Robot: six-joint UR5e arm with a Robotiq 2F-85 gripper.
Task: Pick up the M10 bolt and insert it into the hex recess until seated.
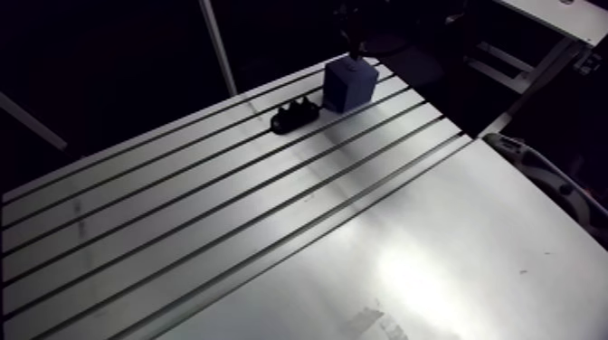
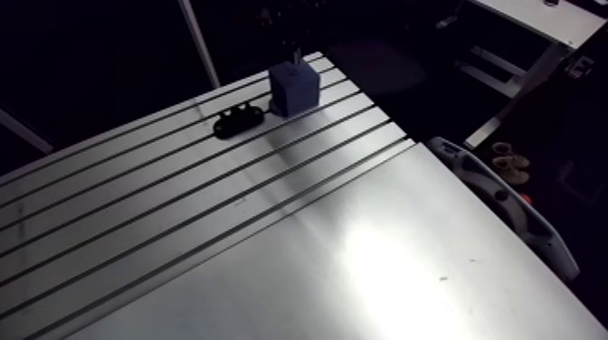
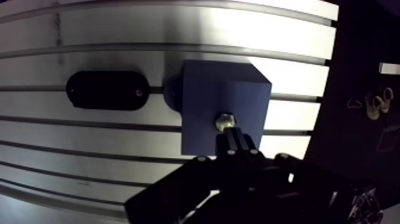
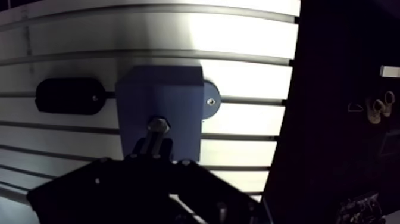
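A blue block (image 3: 223, 107) stands on the slotted table (image 3: 119, 30) near its far corner. Over the block's top face sits the metallic end of the M10 bolt (image 3: 225, 122), right at my fingertips. In the wrist view my gripper (image 3: 233, 137) has its two fingers close together and shut on the bolt, directly above the block. How deep the bolt sits in the recess is hidden by the fingers. In the arm view the gripper (image 1: 353, 41) is small and dark, just above the block (image 1: 350, 84).
A black oval fixture (image 3: 107, 89) lies on the table beside the block, seen also in the arm view (image 2: 238, 118). The table's edge runs close past the block, with dark space beyond. A grey curved part (image 2: 507, 194) hangs off the table's right side.
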